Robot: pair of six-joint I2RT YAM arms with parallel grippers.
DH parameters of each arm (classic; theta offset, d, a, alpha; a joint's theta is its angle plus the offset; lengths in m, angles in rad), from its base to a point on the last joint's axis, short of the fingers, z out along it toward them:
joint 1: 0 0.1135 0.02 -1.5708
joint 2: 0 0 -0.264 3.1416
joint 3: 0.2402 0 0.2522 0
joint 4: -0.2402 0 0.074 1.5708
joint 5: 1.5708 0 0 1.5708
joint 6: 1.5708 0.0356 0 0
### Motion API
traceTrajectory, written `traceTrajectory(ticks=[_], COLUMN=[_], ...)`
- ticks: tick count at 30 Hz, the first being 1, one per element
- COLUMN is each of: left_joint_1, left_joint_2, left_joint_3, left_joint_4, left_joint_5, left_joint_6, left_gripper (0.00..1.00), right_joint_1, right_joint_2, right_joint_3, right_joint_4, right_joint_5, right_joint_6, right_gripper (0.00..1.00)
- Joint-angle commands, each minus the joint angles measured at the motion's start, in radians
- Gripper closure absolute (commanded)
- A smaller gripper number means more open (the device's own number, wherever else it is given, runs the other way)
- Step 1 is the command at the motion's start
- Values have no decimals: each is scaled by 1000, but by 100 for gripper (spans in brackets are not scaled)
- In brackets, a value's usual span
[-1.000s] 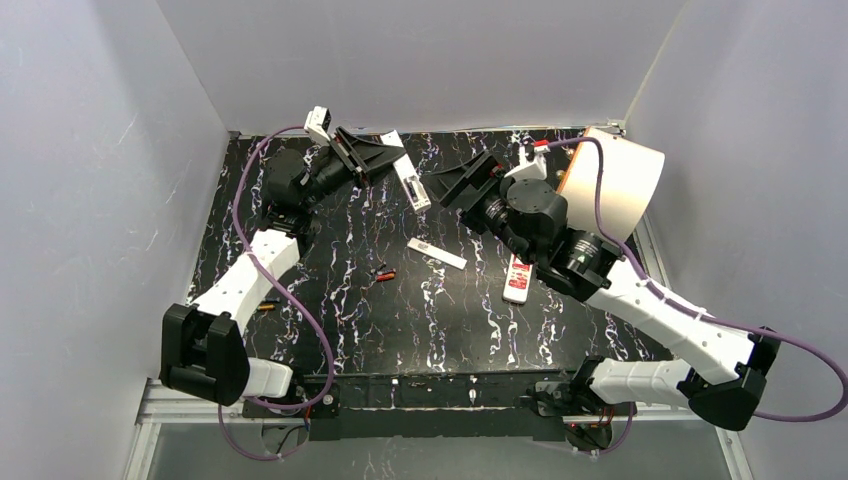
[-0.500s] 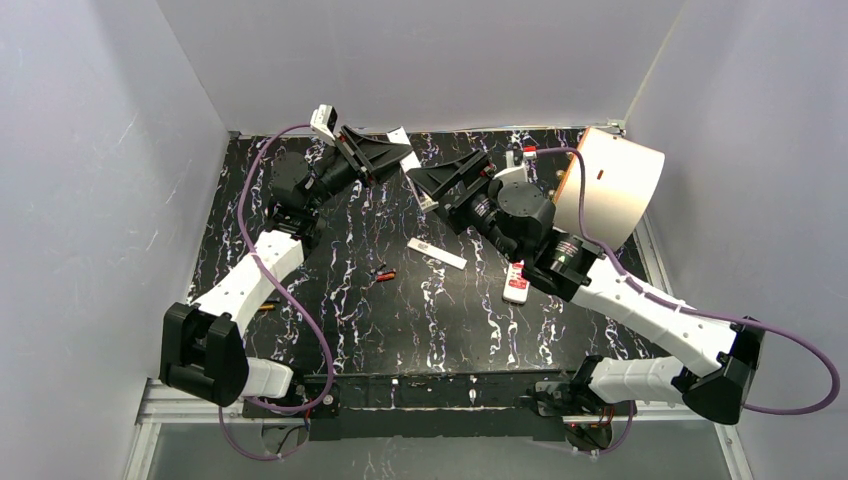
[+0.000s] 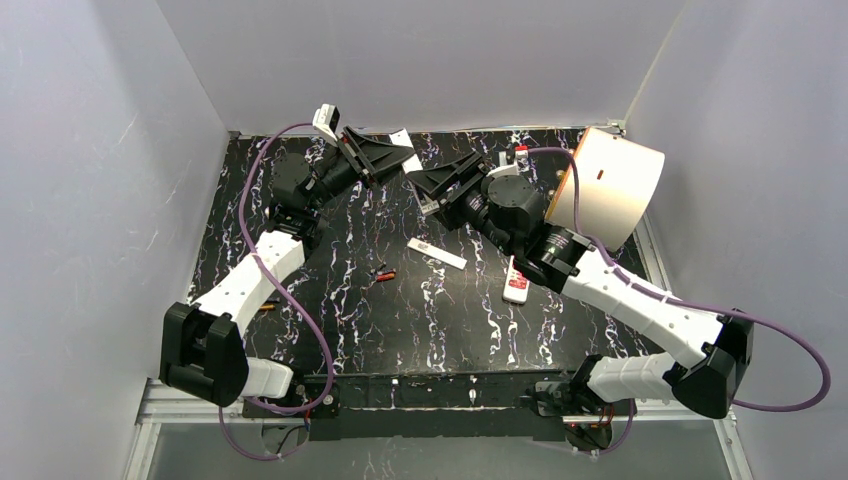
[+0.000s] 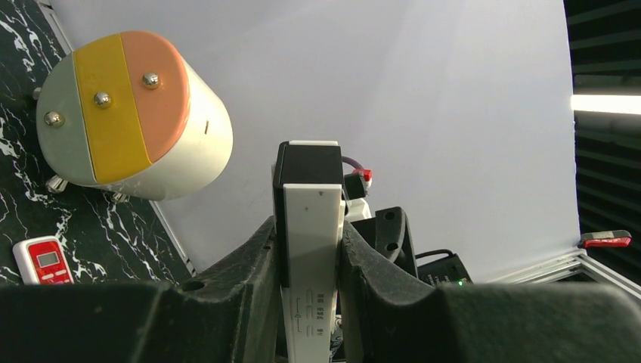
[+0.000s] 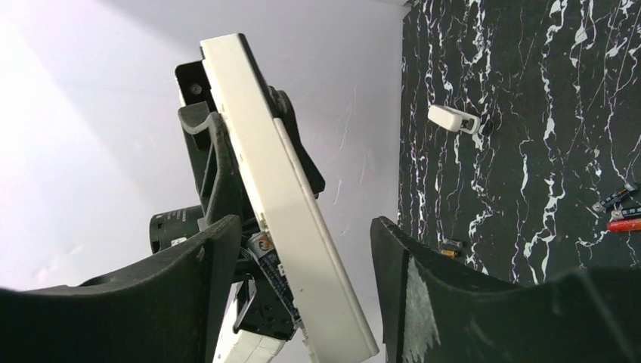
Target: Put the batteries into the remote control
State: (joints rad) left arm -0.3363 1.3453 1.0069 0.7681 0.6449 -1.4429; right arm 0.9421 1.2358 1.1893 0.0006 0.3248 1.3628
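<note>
Two batteries point(image 3: 385, 273) lie loose on the black marbled counter point(image 3: 420, 320) near the centre of the top view. Another battery point(image 5: 266, 257) shows tucked against the back of the long white remote control point(image 5: 280, 204), which is held off the counter in the upper middle of that view. The left end effector point(image 4: 310, 227) is clamped on the remote control's sides, and the right end effector point(image 5: 302, 227) faces it with fingers spread apart, one on each side of the remote control's free end. A slim white cover point(image 3: 437, 253) lies just right of the loose batteries, a small red remote point(image 3: 517, 285) lies further right, and a cream drum point(image 3: 610, 185) sits at the upper right.
</note>
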Motion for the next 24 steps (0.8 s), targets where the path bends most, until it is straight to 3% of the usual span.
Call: traceTrajectory(ticks=[1, 7, 16, 18, 21, 24], left_joint_1=[-4, -4, -5, -5, -5, -5], left_joint_2=[-26, -18, 1, 3, -1, -4], left_joint_3=[3, 10, 27, 26, 17, 11], left_joint_4=[62, 62, 66, 67, 66, 67], left_joint_5=[16, 8, -5, -8, -11, -11], left_joint_6=[6, -7, -37, -45, -40, -37], left_gripper=[100, 100, 100, 100, 100, 100], right_joint_1=[-20, -33, -44, -44, -44, -53], right_joint_2=[6, 13, 25, 26, 8, -15], right_joint_3=[52, 39, 10, 11, -11, -22], right_joint_4=[24, 30, 25, 29, 107, 143], right_joint_5=[-40, -77, -107, -107, -114, -114], right_joint_6=[37, 50, 32, 15, -33, -61], right_gripper=[32, 44, 52, 45, 20, 16])
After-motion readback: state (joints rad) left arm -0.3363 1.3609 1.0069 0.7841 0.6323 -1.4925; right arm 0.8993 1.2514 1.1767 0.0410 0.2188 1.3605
